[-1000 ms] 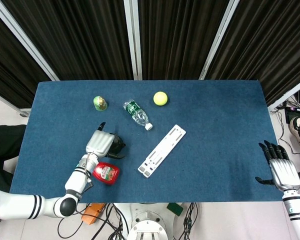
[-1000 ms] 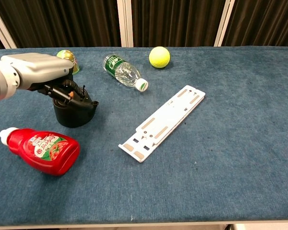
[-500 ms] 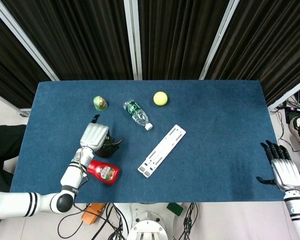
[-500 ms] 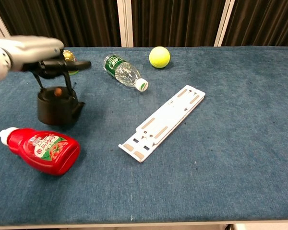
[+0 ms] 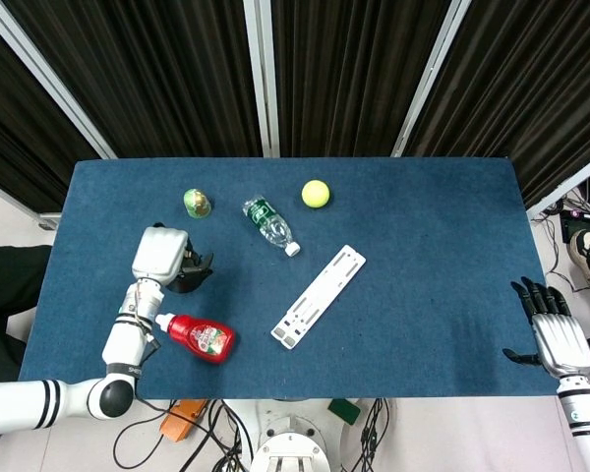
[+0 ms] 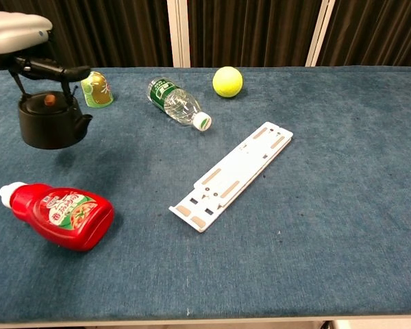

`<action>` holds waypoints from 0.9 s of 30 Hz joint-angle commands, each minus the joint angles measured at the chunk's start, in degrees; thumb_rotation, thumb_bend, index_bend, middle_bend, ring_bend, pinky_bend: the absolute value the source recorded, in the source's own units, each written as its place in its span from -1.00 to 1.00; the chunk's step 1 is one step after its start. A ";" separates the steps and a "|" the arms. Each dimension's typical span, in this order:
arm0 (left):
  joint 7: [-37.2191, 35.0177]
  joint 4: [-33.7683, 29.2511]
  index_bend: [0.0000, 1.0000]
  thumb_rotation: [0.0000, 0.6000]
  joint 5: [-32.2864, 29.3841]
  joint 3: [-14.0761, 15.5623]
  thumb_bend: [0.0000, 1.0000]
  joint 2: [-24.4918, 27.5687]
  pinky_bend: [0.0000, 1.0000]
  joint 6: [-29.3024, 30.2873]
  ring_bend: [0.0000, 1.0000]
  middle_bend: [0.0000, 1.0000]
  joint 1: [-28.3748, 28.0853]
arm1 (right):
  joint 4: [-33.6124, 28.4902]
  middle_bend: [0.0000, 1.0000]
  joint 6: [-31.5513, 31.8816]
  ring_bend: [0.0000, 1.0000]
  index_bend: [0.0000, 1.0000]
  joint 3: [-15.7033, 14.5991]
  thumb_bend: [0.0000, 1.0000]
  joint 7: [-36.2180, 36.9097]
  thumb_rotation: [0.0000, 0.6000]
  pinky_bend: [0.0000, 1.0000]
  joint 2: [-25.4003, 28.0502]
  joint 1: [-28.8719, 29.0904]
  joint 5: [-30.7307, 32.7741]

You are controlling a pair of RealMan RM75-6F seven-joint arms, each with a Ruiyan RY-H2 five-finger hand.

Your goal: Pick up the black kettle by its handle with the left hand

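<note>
The black kettle [image 6: 50, 122] hangs above the blue table by its thin handle, which my left hand [image 6: 17, 40] grips from above at the far left of the chest view. From the head view, the left hand [image 5: 160, 258] covers most of the kettle [image 5: 190, 272], and only its dark edge and spout show at the hand's right. My right hand [image 5: 559, 337] hovers off the table's right front corner with fingers spread and nothing in it.
A red ketchup bottle [image 6: 58, 215] lies near the front left. A small green object [image 6: 96, 89], a plastic water bottle [image 6: 177, 103] and a yellow tennis ball [image 6: 227, 81] sit toward the back. A white flat rail [image 6: 232, 175] lies mid-table.
My left hand has lifted the kettle by its handle off the table and carried it up and to the left, away from the ketchup bottle. The right hand has barely moved.
</note>
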 commanded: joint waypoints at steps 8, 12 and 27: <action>-0.30 1.29 1.00 0.30 0.32 0.14 -0.17 -0.88 -0.02 0.86 1.00 1.00 1.03 | -0.26 -1.00 0.32 -1.00 -1.00 0.00 -0.71 -0.21 1.00 -1.00 0.12 -0.21 -0.02; -0.23 1.51 1.00 0.42 0.93 0.31 -0.09 -0.95 0.04 1.01 1.00 1.00 1.27 | -0.55 -1.00 0.33 -1.00 -1.00 0.03 -0.71 -0.49 1.00 -1.00 0.20 -0.21 0.03; 2.87 2.52 1.00 0.65 2.26 0.77 -0.02 -1.25 0.06 2.09 1.00 1.00 1.46 | -0.86 -1.00 0.61 -1.00 -1.00 0.09 -0.71 -0.62 1.00 -1.00 0.37 -0.47 0.18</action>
